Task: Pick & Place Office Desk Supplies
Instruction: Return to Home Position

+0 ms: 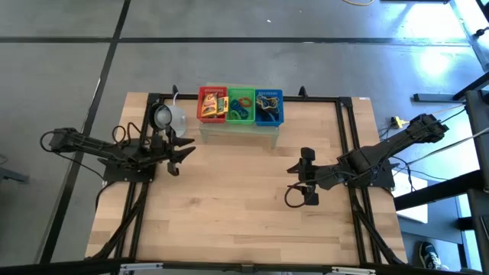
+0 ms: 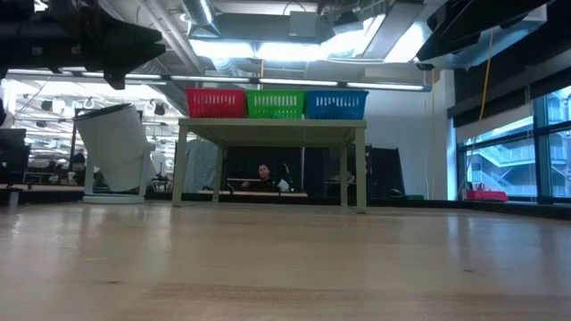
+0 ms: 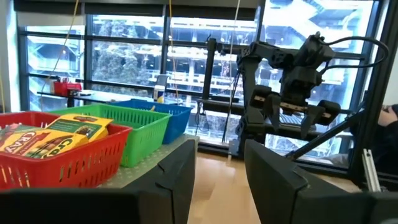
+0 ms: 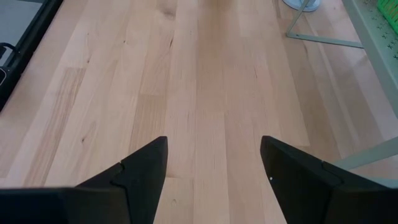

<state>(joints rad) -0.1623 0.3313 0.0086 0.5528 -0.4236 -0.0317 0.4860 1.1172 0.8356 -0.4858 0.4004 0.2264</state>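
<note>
Red [image 1: 212,104], green [image 1: 241,105] and blue [image 1: 268,106] baskets stand in a row on a pale green mesh stand [image 1: 237,130] at the table's far middle. The red basket [image 3: 59,158] holds yellow printed boxes [image 3: 62,129]. Coloured loops lie in the green and blue baskets. My left gripper [image 1: 180,154] hovers open at the left, near the stand's left end, its fingers [image 3: 177,180] level with the baskets and with nothing between them. My right gripper [image 1: 296,176] hangs open over bare wood [image 4: 214,93] at the right.
A white round lamp-like object [image 1: 168,116] stands on the table left of the stand, just beyond my left gripper. Black frame rails [image 1: 345,137] run along the table's sides. Bare wood [image 1: 237,206] spreads between the arms and toward the near edge.
</note>
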